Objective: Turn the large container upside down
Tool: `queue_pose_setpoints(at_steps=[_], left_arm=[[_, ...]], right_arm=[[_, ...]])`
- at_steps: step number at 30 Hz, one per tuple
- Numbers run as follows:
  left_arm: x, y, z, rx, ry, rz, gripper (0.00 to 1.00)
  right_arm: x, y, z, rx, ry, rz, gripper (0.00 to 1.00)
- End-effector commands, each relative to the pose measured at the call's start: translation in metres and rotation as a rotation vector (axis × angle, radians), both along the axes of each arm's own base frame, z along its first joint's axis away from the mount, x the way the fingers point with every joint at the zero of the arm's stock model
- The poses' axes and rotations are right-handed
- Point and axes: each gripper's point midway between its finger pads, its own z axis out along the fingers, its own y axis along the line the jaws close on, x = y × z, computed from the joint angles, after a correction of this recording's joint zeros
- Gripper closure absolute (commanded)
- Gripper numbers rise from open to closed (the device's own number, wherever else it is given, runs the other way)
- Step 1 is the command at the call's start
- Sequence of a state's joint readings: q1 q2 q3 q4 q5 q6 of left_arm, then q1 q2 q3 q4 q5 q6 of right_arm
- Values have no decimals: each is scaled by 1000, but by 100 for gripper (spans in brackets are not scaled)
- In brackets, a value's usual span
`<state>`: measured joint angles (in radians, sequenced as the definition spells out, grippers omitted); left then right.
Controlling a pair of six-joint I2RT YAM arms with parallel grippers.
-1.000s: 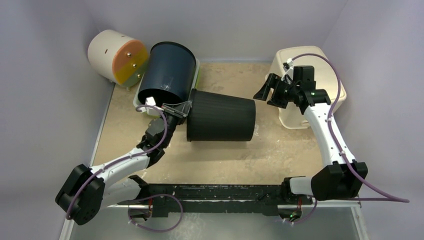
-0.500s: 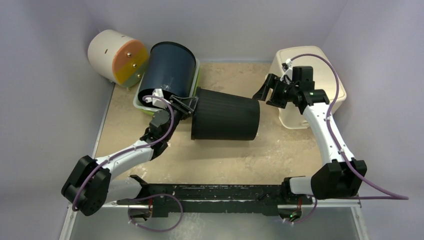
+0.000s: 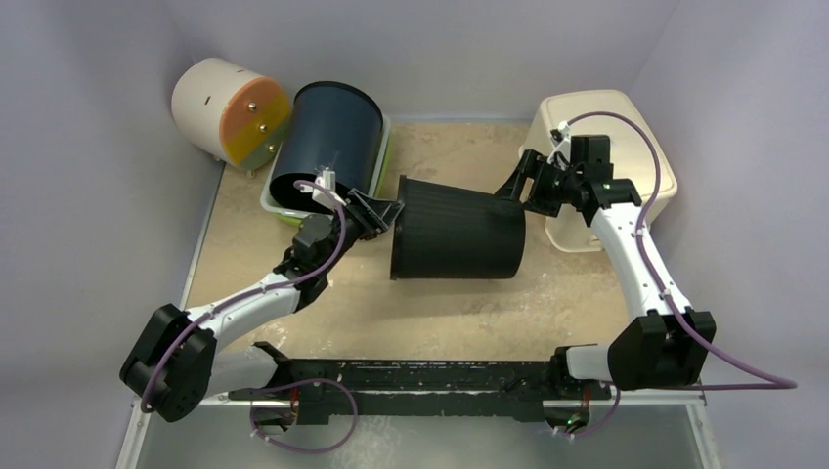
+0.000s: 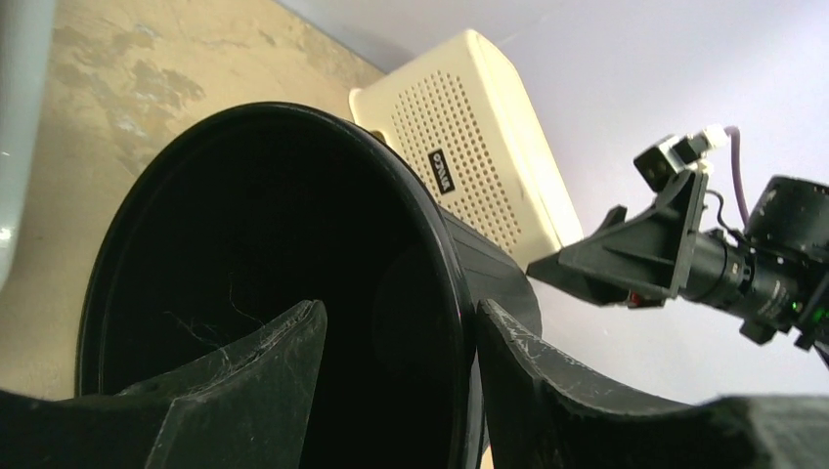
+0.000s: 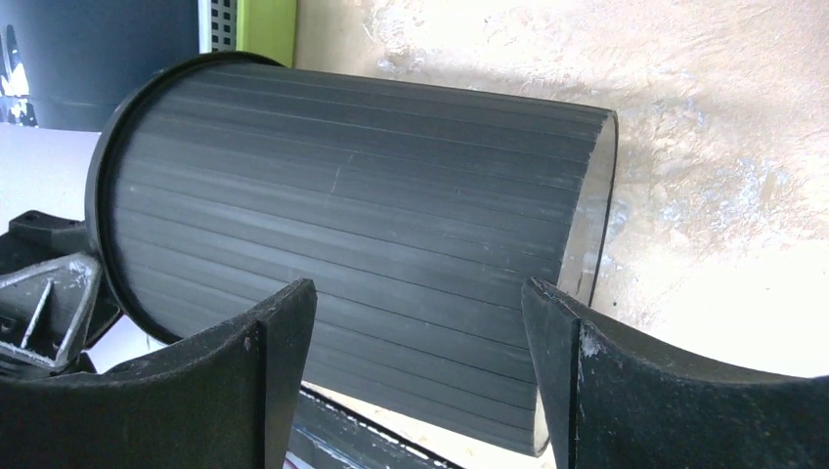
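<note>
The large container (image 3: 459,234), a black ribbed bin, lies on its side mid-table with its mouth to the left. My left gripper (image 3: 389,212) is open astride the rim. In the left wrist view the container's (image 4: 244,215) dark inside takes up the left and centre of the frame; one finger of the gripper (image 4: 401,308) is inside and the other lies against the rim's outside. My right gripper (image 3: 513,186) hangs open over the closed right end. In the right wrist view this gripper (image 5: 418,288) has the ribbed wall (image 5: 371,205) between and beyond its fingers, untouched.
A dark blue bin (image 3: 327,142) lies in a green-edged tray (image 3: 277,200) at the back left, beside a cream drum with an orange face (image 3: 227,109). A cream perforated box (image 3: 606,117) stands back right, behind the right arm. A black rail (image 3: 430,376) runs along the near edge.
My left gripper was shut on the rim and has opened. The left arm moved right and the container shifted right. The right gripper came down slightly toward the container's end.
</note>
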<state>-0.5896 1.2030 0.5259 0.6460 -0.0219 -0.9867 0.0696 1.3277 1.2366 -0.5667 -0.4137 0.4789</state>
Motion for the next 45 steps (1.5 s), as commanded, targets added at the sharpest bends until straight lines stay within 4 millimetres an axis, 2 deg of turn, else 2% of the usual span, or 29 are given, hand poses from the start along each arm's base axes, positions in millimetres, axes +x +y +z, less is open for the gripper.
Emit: queue_pose_setpoints(at_steps=[1,11,22,26,34,38,40,42,43,45], left_arm=[[-28,-13,-37,135,85,-161,43],[-39,-14,-10,120,38,-206,41],[-36,-28,53,77,-45,-265,39],[-41,-29,46,79,-31,-287,38],[-45,-34,3,65,27,-315,37],[-42,-39,2,48,29,-324,37],[-40,-43,2,25,29,-331,42],[-39,-47,4,-12,21,-340,53],[-40,-48,1,-22,32,-343,64],[-41,-49,0,-45,33,-346,95]], right_arm=[[-2,1,11,13,-50,19,20],[-5,2,5,16,-33,21,20],[-5,3,-3,25,-9,26,21],[-5,4,-6,24,-1,29,21],[-2,5,-6,28,5,34,21],[-1,3,-6,20,6,30,21],[-1,3,-7,19,9,30,21],[-1,3,-9,19,13,31,21],[-1,4,-8,20,13,32,21],[0,3,-8,20,12,31,21]])
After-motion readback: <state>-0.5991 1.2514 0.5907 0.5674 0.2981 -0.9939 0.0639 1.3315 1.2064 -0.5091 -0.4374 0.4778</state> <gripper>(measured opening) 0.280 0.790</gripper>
